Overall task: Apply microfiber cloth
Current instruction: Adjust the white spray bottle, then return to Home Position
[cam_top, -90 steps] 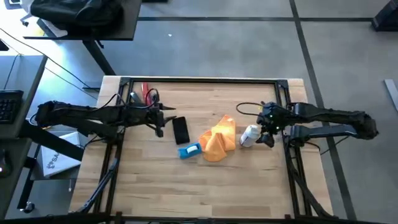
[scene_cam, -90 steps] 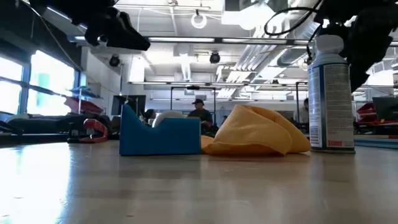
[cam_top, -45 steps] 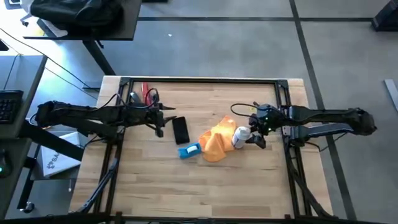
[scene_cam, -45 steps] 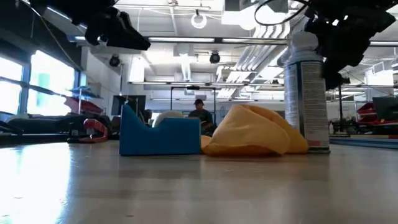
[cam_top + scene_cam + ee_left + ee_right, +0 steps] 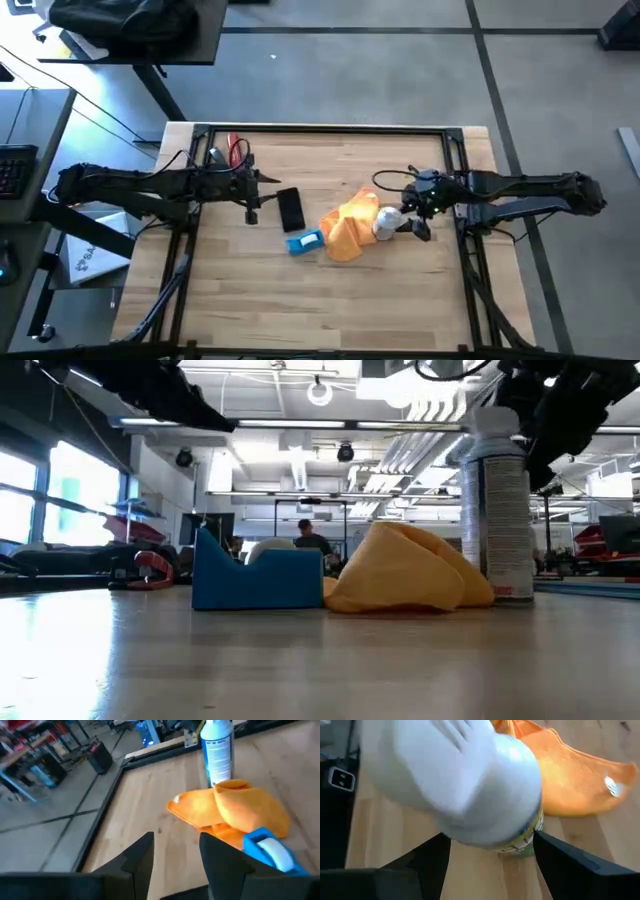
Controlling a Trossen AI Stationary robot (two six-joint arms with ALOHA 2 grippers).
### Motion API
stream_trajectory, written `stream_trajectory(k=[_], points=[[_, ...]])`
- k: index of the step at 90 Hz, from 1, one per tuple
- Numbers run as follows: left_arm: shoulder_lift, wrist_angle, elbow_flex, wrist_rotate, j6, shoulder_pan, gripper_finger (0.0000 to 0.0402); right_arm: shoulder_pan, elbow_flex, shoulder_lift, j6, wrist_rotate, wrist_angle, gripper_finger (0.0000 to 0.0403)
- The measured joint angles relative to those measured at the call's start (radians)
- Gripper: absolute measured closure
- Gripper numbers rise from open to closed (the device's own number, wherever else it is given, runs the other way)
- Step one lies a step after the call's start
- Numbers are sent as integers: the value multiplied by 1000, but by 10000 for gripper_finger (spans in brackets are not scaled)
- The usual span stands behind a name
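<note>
The soft bright orange microfiber cloth (image 5: 350, 232) lies crumpled in loose folds near the middle of the pale wooden table (image 5: 330, 300), its humped shape clear in the low view (image 5: 408, 572). Touching its side toward the right arm stands a white-capped spray can with a printed label (image 5: 386, 221) — upright on the tabletop in the low view (image 5: 497, 510), its base beside the cloth's edge. The right gripper (image 5: 403, 222) is at this can, and in the right wrist view its two dark fingers (image 5: 568, 855) sit on either side of the can's body (image 5: 465, 785), closed around it. On the cloth's other side, touching or just beside it, sits a small blue rectangular block (image 5: 304, 242) with a white piece set in its top (image 5: 270, 850). A flat black phone (image 5: 291, 209) lies just beyond the block, toward the left arm. The left gripper (image 5: 253, 200) hangs above the table near the phone, holding nothing — its two dark fingers (image 5: 137, 857) stand apart with bare wood between them. A red-handled tool (image 5: 235, 150) lies near the table's far edge.
</note>
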Motion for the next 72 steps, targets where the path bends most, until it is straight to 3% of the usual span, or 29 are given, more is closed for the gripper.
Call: stream_trajectory(k=[17, 37, 55, 72], points=[[-81, 26, -101, 0, -122, 0, 263, 0, 0, -150, 34, 59, -91, 151], [-215, 220, -292, 46, -271, 0, 263, 0, -20, -380, 52, 69, -40, 151], [-294, 370, -422, 56, -337, 0, 263, 0, -127, -589, 45, 58, 125, 151], [-326, 442, -467, 83, -344, -1, 263, 0, -306, -770, 42, 18, 366, 151]])
